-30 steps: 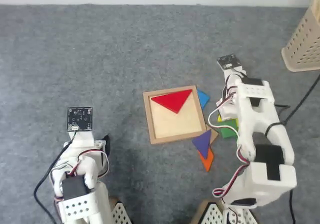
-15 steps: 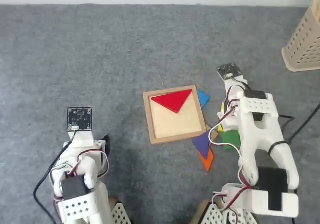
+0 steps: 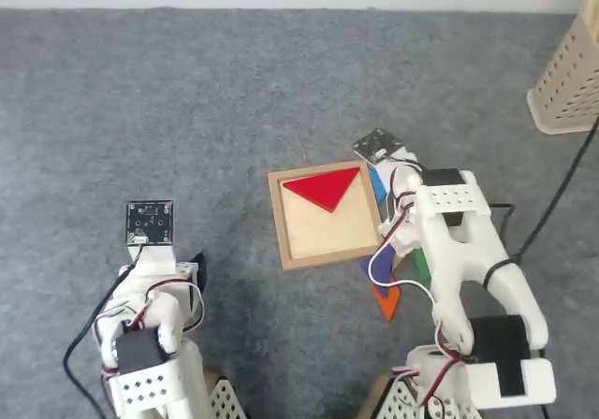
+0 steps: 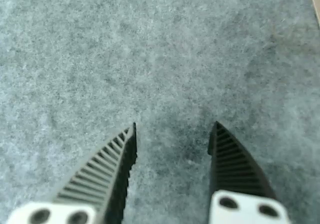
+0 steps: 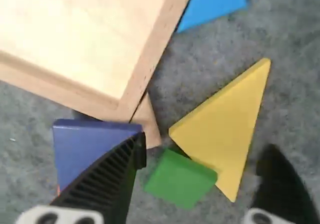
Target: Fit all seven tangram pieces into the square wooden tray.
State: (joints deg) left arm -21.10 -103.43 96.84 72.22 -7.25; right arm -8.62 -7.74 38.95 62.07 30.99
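The square wooden tray (image 3: pixel 329 232) lies mid-table with a red triangle (image 3: pixel 324 188) in its far part. Right of it lie a blue piece (image 3: pixel 377 184), a purple triangle (image 3: pixel 375 269), an orange triangle (image 3: pixel 387 299) and a green piece (image 3: pixel 421 267). My right arm (image 3: pixel 440 215) hangs over these. My right gripper (image 5: pixel 205 146) is open above the yellow triangle (image 5: pixel 225 126) and the green square (image 5: pixel 180 180), beside the tray corner (image 5: pixel 150 54), the purple triangle (image 5: pixel 87 145), a tan piece (image 5: pixel 148 125) and the blue piece (image 5: pixel 212 4). My left gripper (image 4: pixel 175 126) is open over bare carpet.
Grey carpet (image 3: pixel 187 92) covers the table. A slotted beige basket (image 3: pixel 569 73) stands at the far right edge. My left arm (image 3: pixel 150 321) sits at the near left, well away from the tray. A black cable (image 3: pixel 552 204) runs off to the right.
My right arm has swung left toward the tray and now covers the yellow piece in the high view. The left arm and the pieces have not moved.
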